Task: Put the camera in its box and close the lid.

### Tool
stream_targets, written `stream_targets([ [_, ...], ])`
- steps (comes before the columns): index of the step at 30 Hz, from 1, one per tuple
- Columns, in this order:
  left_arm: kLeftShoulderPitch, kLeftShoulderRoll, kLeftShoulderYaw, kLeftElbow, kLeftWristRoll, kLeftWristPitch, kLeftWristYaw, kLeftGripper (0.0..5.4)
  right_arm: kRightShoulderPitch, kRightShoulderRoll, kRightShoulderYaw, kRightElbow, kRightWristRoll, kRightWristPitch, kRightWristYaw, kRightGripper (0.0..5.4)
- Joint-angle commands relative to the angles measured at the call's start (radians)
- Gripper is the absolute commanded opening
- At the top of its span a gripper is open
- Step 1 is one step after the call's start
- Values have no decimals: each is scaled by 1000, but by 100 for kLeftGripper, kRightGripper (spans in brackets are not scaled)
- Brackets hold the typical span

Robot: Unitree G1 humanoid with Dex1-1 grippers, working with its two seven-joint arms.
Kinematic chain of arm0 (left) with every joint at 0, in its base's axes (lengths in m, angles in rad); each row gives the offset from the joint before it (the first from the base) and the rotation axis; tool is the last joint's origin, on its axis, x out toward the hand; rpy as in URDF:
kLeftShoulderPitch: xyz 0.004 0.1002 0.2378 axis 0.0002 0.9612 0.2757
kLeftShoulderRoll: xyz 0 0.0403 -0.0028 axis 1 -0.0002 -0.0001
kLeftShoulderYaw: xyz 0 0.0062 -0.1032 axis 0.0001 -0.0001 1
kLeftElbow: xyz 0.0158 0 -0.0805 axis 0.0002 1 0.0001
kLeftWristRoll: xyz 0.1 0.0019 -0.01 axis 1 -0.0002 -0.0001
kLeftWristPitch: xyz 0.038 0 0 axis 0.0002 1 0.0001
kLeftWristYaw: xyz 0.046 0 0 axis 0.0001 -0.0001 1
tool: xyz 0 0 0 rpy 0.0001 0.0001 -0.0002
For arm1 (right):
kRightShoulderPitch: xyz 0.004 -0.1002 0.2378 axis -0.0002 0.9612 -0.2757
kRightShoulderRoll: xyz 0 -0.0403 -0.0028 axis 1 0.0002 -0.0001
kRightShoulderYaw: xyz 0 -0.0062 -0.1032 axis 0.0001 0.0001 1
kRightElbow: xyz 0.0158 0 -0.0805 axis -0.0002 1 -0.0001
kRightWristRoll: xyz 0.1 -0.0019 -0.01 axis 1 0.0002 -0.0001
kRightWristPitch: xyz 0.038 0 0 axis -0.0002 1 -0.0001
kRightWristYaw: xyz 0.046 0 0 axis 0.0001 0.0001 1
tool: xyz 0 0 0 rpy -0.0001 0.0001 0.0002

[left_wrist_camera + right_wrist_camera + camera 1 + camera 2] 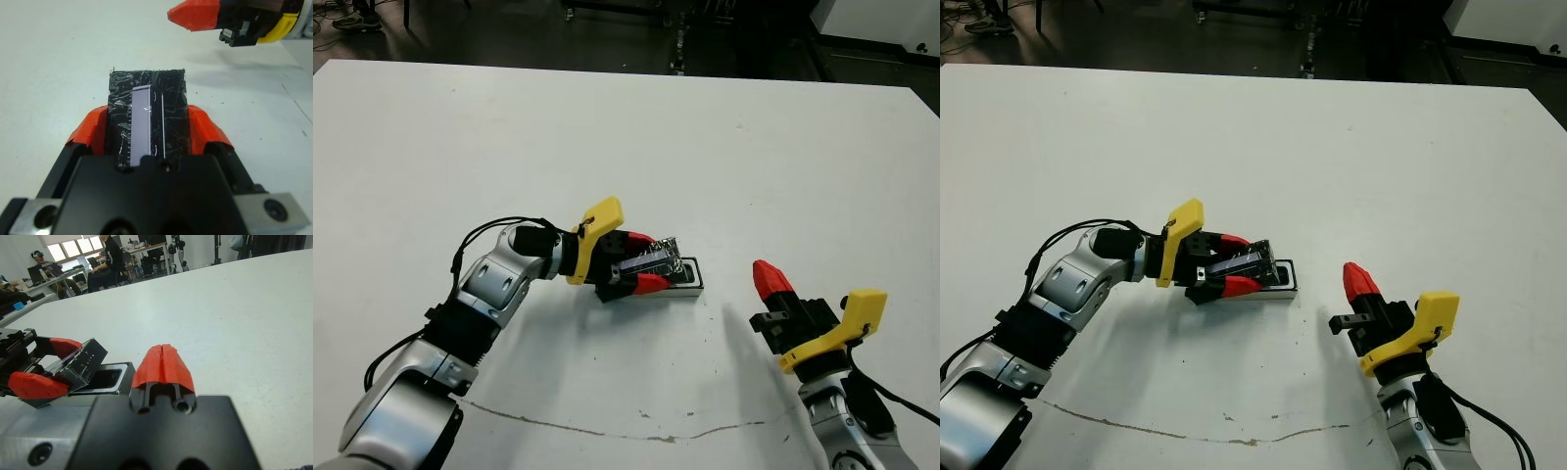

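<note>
My left gripper [646, 262] is shut on the lid [658, 257], a glossy crinkly black cover with a pale stripe [142, 117]. It holds the lid tilted over the near end of the box [693, 278], which lies flat on the white table [607, 137]. In the right wrist view the box [122, 367] has a pale rim and the black camera [105, 378] lies inside it, partly hidden under the lid [80, 363]. My right gripper [769, 277] is shut and holds nothing. It hovers a short way to the right of the box.
A thin dark crack line [607, 431] runs across the table near its front edge. Dark floor and stands [685, 29] lie beyond the far edge. People [110, 257] sit at desks far behind the table.
</note>
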Motion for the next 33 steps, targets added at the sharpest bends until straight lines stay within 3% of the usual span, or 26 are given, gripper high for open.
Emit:
stream_targets([
  [1, 28, -11, -34, 47, 39, 17, -7, 317, 1, -15, -12, -1, 3, 24, -7, 0],
  [14, -12, -78, -33, 182, 72, -50, -11, 317, -5, -27, -25, 4, 14, 37, 0, 0],
  [33, -76, -155, -35, 321, 120, -29, 5, 317, -2, -27, -36, 15, 12, 23, 10, 0],
])
